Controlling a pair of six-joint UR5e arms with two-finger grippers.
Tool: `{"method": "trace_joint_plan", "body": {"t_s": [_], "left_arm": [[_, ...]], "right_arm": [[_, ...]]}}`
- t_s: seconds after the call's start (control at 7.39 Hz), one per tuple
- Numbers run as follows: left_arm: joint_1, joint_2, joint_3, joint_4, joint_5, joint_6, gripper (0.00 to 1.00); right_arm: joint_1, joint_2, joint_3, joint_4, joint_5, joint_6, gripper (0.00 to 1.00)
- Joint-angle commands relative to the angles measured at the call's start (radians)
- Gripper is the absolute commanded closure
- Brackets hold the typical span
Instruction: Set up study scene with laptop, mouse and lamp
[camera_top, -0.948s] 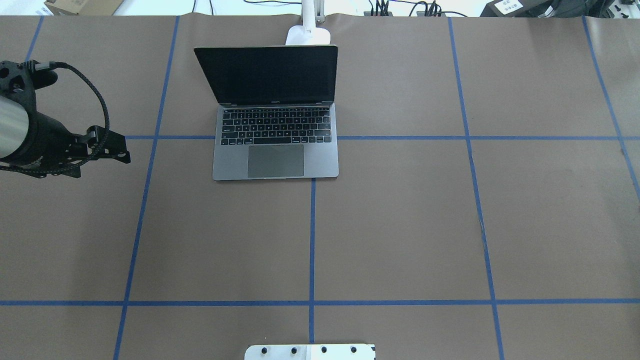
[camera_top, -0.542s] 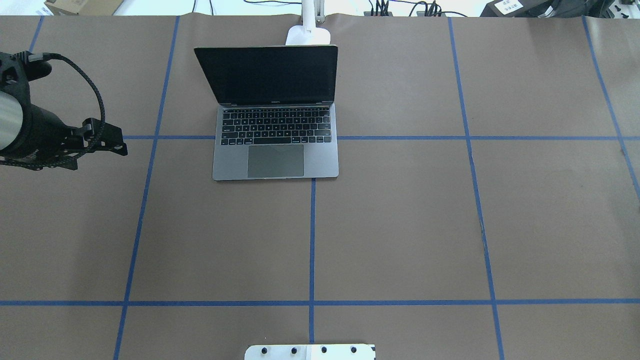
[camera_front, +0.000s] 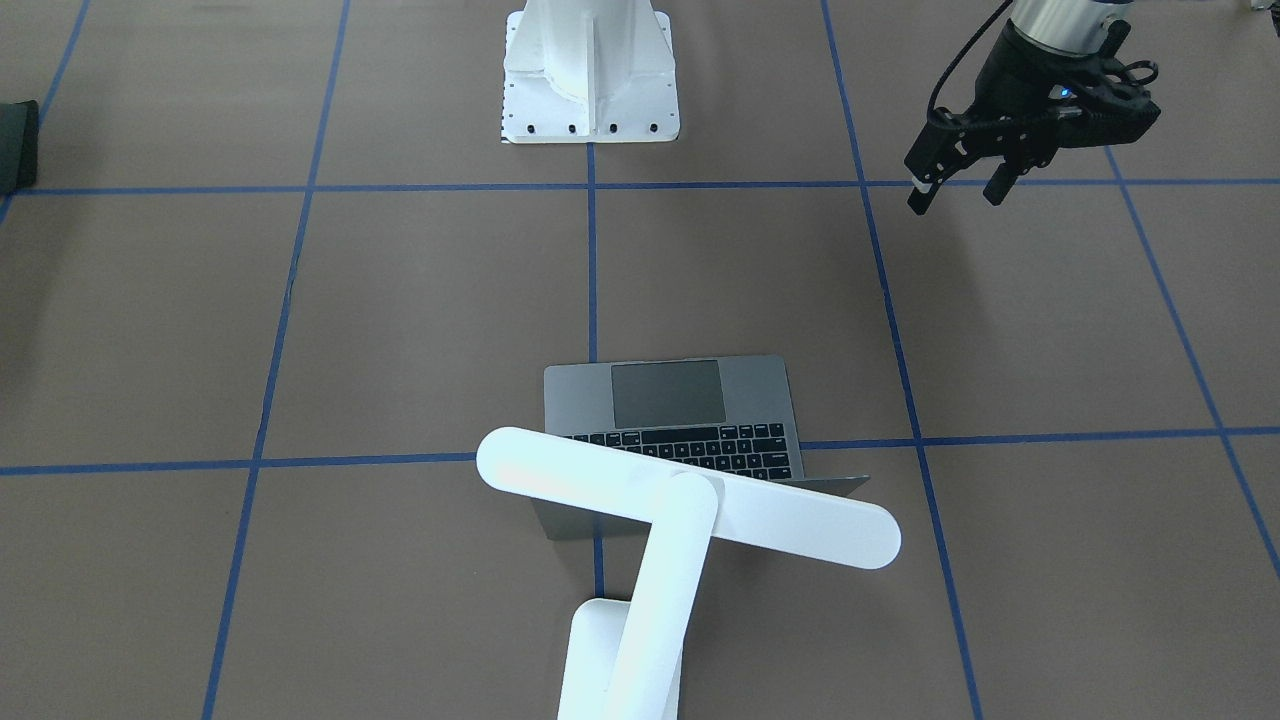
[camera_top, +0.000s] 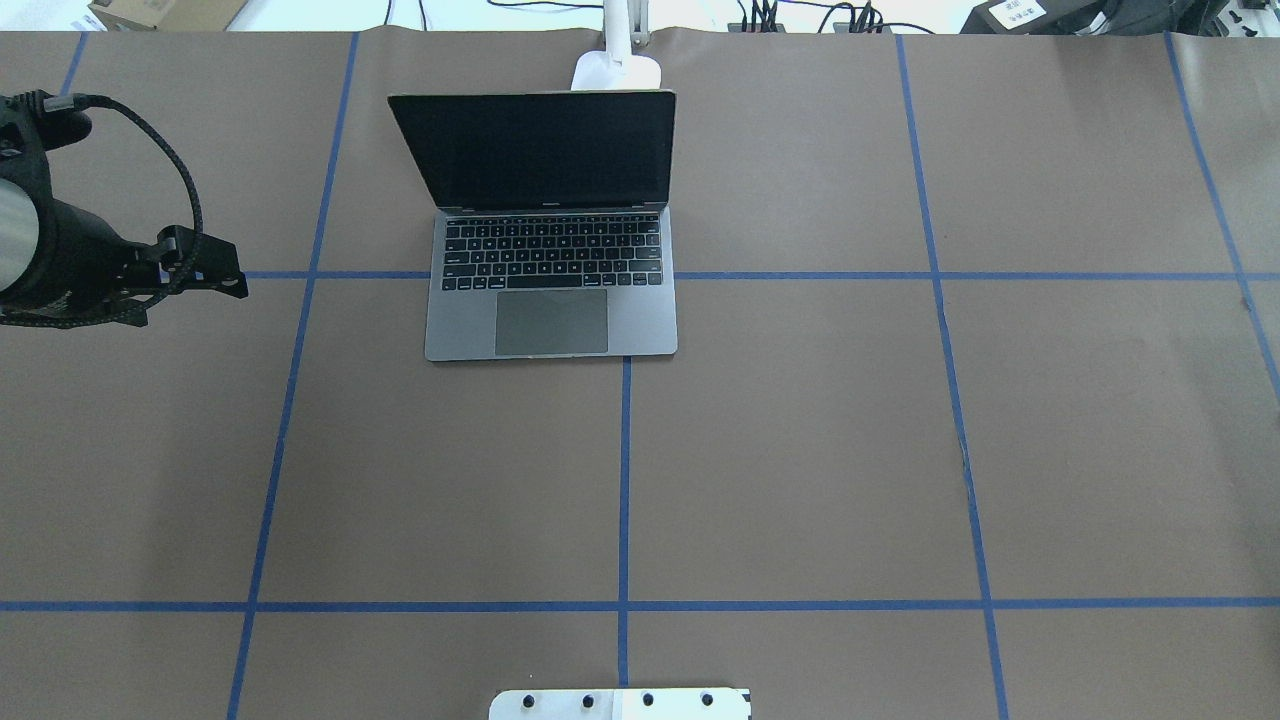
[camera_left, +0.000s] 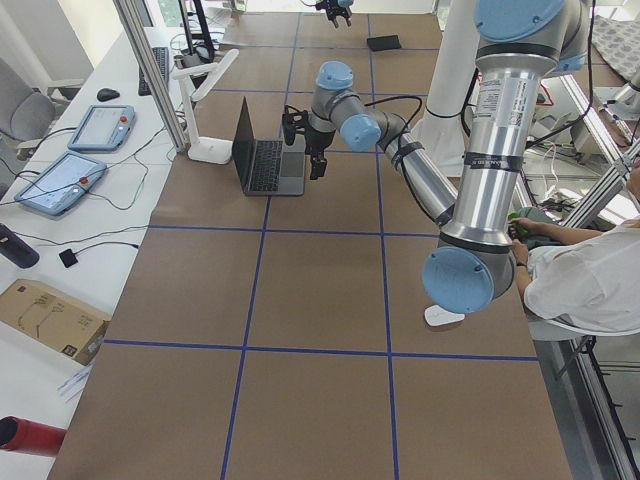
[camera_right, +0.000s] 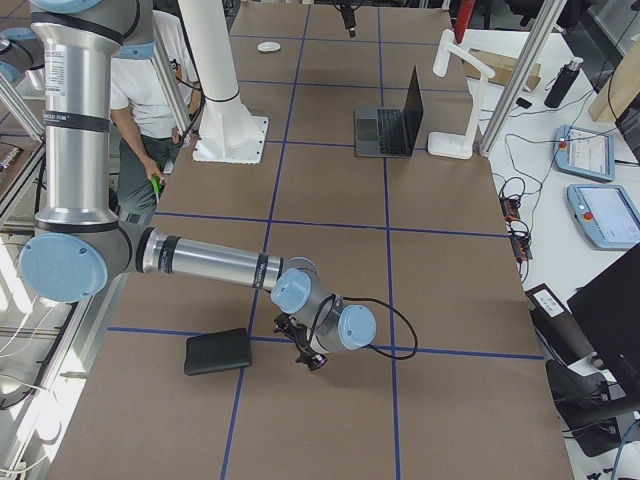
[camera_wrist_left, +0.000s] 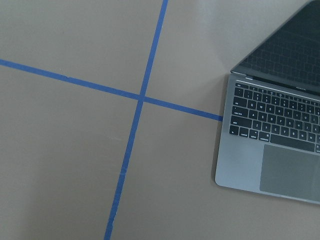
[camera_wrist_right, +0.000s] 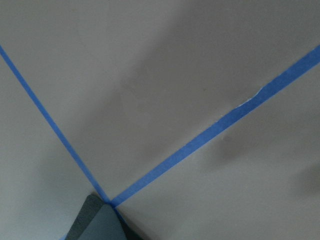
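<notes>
The laptop (camera_top: 550, 300) stands open at the table's far middle, and it also shows in the left wrist view (camera_wrist_left: 272, 150). The lamp (camera_front: 690, 500) stands behind it, with its flat bar head over the lid. The mouse (camera_left: 443, 316) lies near the robot's edge on the left arm's side, behind the arm's elbow. My left gripper (camera_front: 955, 198) is open and empty. It hangs above bare table well to the laptop's left in the overhead view (camera_top: 235, 283). My right gripper (camera_right: 305, 355) shows in the right side view and far off in the left side view, and it is open.
A flat black mat (camera_right: 218, 350) lies beside the right gripper, and its corner shows in the right wrist view (camera_wrist_right: 95, 222). The white robot pedestal (camera_front: 590, 80) stands at the near middle edge. An operator (camera_left: 590, 280) sits by the robot's side of the table.
My left gripper has drawn back a little toward the overhead view's left edge and far side, away from the laptop. The laptop and the lamp have not moved.
</notes>
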Motion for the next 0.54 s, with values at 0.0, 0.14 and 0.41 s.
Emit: {"method": "trace_joint_plan", "body": {"t_s": [0.0,0.14,0.41], "left_arm": [[0.003,0.001,0.0,0.003,0.002,-0.001,0.0],[0.003,0.003,0.001,0.005,0.0,-0.001,0.0],[0.009,0.003,0.001,0.005,0.002,-0.007,0.0]], "right_arm": [[-0.045,-0.003,0.014,-0.154,0.042,-0.068,0.01],[-0.069,-0.019,0.014,-0.157,0.046,-0.07,0.01],[-0.147,-0.021,0.013,-0.151,0.064,-0.085,0.01]]}}
